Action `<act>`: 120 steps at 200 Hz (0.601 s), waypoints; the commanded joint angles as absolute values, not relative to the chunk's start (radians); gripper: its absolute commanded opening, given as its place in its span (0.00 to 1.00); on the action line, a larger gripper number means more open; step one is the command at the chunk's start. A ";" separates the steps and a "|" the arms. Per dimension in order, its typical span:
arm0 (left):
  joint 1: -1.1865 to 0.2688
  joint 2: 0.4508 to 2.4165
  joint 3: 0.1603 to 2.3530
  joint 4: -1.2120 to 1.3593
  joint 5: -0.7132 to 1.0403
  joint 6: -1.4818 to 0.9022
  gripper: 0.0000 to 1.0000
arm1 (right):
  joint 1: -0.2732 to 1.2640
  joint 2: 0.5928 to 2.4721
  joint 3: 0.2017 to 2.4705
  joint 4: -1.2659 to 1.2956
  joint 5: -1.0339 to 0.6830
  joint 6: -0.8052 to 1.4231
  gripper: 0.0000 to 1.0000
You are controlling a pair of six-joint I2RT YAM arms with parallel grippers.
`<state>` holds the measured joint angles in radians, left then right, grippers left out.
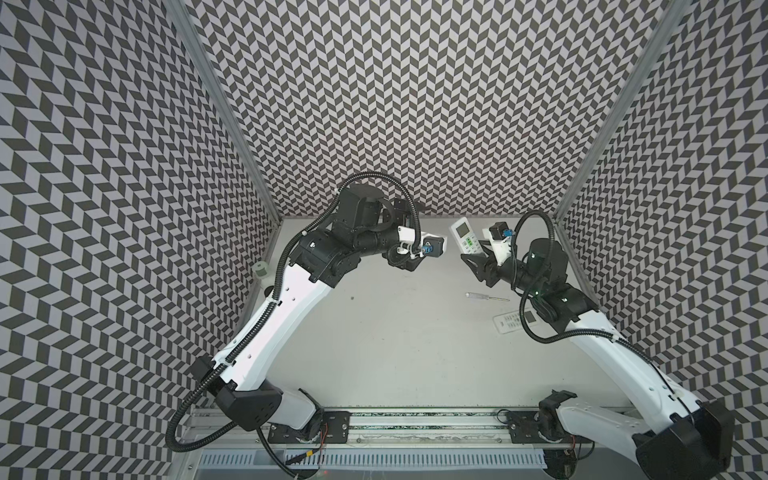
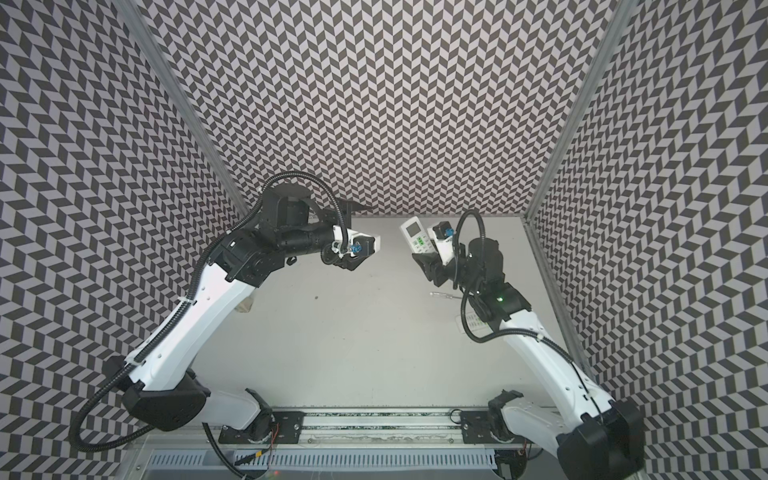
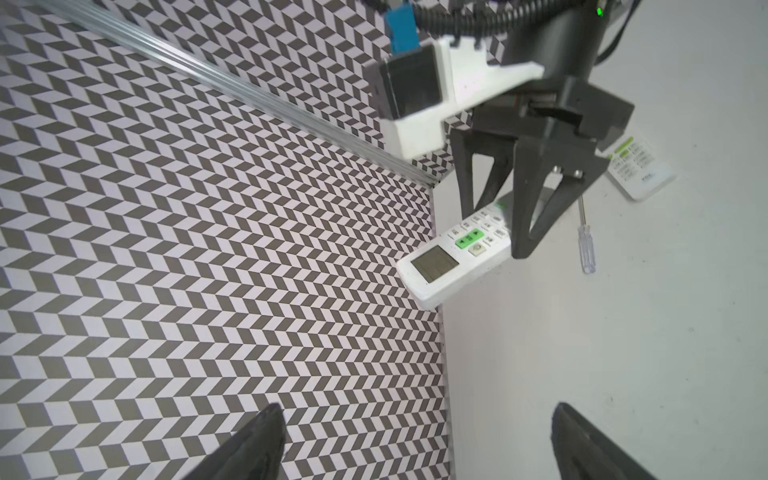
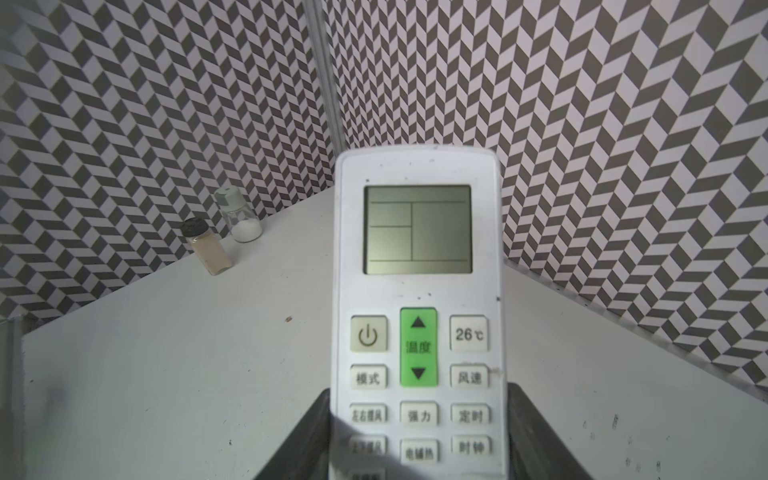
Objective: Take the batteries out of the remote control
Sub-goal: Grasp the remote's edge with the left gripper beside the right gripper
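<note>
The white remote control (image 1: pixel 465 239) (image 2: pixel 415 237) is held above the back of the table with its screen and green button facing up. My right gripper (image 1: pixel 478 254) (image 4: pixel 419 399) is shut on the remote's lower end, one finger on each long side, as the left wrist view also shows (image 3: pixel 496 228). In the right wrist view the remote (image 4: pixel 417 270) fills the middle. My left gripper (image 1: pixel 422 237) (image 3: pixel 415 419) stands wide open and empty just left of the remote, pointing at it. The batteries are hidden, and so is the remote's back.
A second white remote (image 1: pixel 513 324) (image 3: pixel 640 170) lies on the table, partly under the right arm. A clear-handled screwdriver (image 1: pixel 486 296) (image 3: pixel 586 245) lies beside it. Two small jars (image 4: pixel 208 249) (image 4: pixel 241 216) stand at the left wall. Patterned walls close in three sides.
</note>
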<state>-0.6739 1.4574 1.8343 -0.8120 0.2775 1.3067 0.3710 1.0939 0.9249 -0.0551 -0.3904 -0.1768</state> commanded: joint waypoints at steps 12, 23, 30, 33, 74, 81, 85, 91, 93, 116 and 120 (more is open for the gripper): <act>-0.764 1.486 1.967 -1.035 0.120 1.557 1.00 | 0.379 1.048 0.866 0.060 -0.527 -0.279 0.49; -0.792 1.490 2.000 -1.073 0.105 1.570 1.00 | 0.382 1.044 0.845 0.075 -0.557 -0.293 0.49; -0.806 1.487 2.008 -1.096 0.105 1.592 1.00 | 0.382 1.046 0.838 0.079 -0.587 -0.307 0.48; -0.813 1.485 2.009 -1.101 0.104 1.601 1.00 | 0.383 1.048 0.839 0.077 -0.602 -0.311 0.48; -0.868 1.468 2.001 -1.155 0.085 1.680 1.00 | 0.407 1.085 0.849 0.048 -0.745 -0.369 0.48; -0.871 1.463 1.986 -1.148 0.083 1.699 1.00 | 0.409 1.095 0.856 0.040 -0.770 -0.375 0.48; -0.873 1.460 1.977 -1.145 0.080 1.712 1.00 | 0.410 1.100 0.861 0.034 -0.781 -0.375 0.48; -0.877 1.455 1.968 -1.145 0.073 1.732 1.00 | 0.411 1.106 0.870 0.024 -0.797 -0.375 0.48; -0.877 1.455 1.967 -1.147 0.072 1.738 1.00 | 0.411 1.109 0.873 0.020 -0.803 -0.375 0.48; -0.881 1.453 1.948 -1.163 0.056 1.771 0.95 | 0.420 1.115 0.878 0.019 -0.857 -0.378 0.48; -0.881 1.451 1.939 -1.164 0.051 1.777 0.94 | 0.420 1.113 0.874 0.030 -0.866 -0.369 0.48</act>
<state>-0.8711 1.4765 1.9652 -1.1069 0.0799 1.6794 0.4107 1.1133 0.8471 -0.0246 -0.7559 -0.3443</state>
